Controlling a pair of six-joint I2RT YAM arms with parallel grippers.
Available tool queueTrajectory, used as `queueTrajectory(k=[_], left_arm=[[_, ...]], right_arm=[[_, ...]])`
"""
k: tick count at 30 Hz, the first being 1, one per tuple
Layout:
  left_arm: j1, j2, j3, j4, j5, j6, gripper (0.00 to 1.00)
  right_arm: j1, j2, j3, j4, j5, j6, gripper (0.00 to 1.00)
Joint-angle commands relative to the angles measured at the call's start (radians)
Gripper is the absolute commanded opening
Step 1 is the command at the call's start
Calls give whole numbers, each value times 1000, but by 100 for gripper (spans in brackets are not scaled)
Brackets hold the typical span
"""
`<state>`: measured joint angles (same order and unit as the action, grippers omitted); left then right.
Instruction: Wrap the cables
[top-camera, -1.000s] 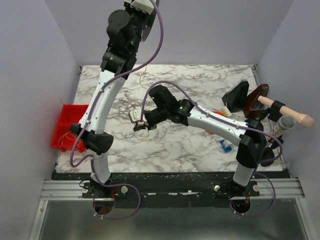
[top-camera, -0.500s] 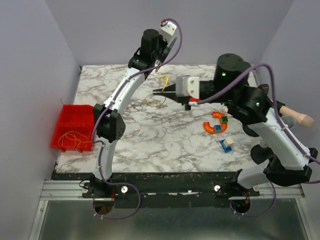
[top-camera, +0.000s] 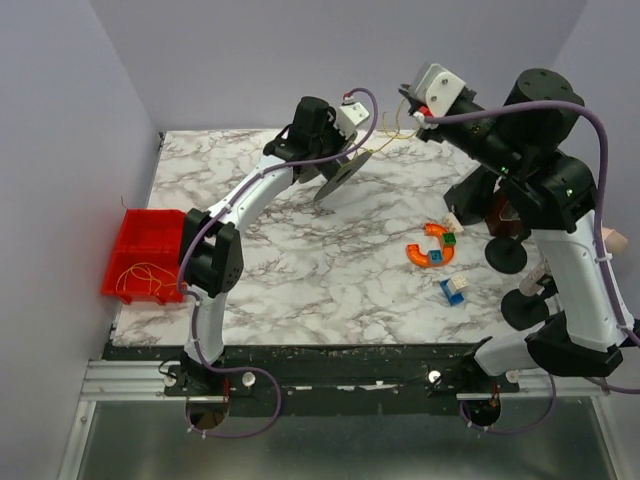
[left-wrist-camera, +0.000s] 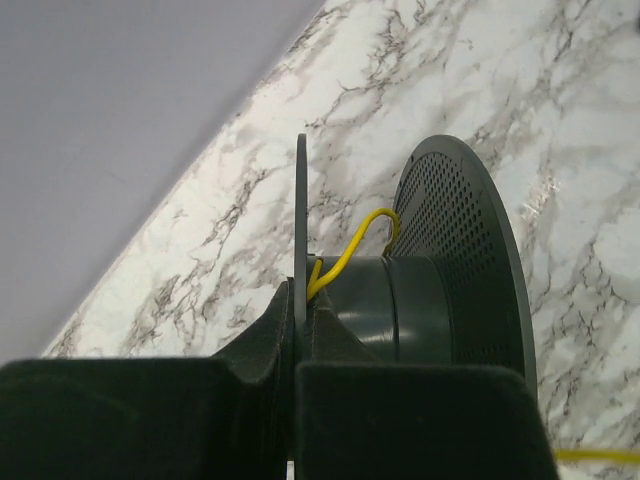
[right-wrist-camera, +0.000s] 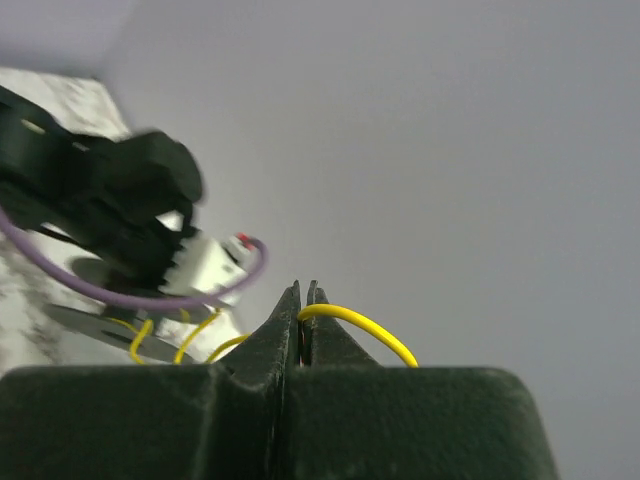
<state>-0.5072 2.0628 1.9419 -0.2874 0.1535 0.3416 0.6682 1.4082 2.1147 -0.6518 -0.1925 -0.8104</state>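
The yellow wire rises off the hub of a dark spool and runs through the air over the far side of the marble table to the right gripper, whose jaws pinch it tight. The left gripper is clamped fully onto the spool's thin flange and holds it off the table. This probably lets the right arm draw the strand taut and lay turns around the hub.

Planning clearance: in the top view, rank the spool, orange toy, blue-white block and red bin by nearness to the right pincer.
From the right pincer:
1. spool, just left
2. orange toy, mid-table right
3. blue-white block, toward the near edge
4. red bin, far left edge
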Motion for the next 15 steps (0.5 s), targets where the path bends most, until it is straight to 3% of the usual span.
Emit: queueTrajectory(k=[1, 11, 15], left_arm=[[4, -134, -35, -12, 138, 74, 0], [18, -265, -47, -352, 375, 260, 0], [62, -271, 112, -551, 513, 270, 0]], right_arm=[[-128, 3, 19, -26, 142, -84, 1], [-396, 41, -48, 58, 148, -128, 1], [-478, 48, -100, 61, 139, -130, 1]])
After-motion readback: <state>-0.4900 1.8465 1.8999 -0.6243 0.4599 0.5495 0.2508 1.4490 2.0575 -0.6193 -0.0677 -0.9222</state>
